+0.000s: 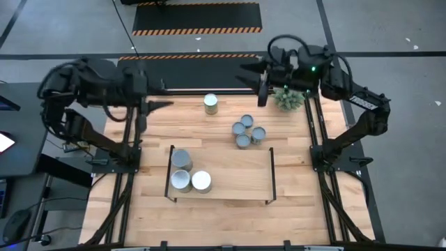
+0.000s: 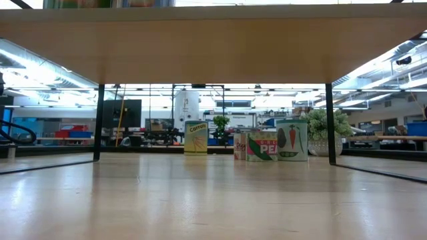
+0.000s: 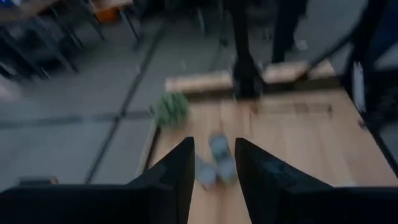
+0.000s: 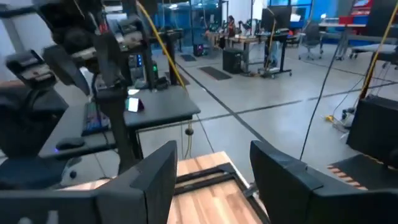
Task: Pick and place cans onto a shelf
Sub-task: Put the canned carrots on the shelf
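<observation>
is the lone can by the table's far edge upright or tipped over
Upright. The lone can shows its round top from above, and the low view shows it standing on its base.

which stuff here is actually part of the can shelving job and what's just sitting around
Part of the job:
- three cans on the shelf
- lone can
- cluster of four bluish-grey cans
- shelf
- left gripper, mostly closed
- right gripper, open

Just sitting around:
- small green plant
</observation>
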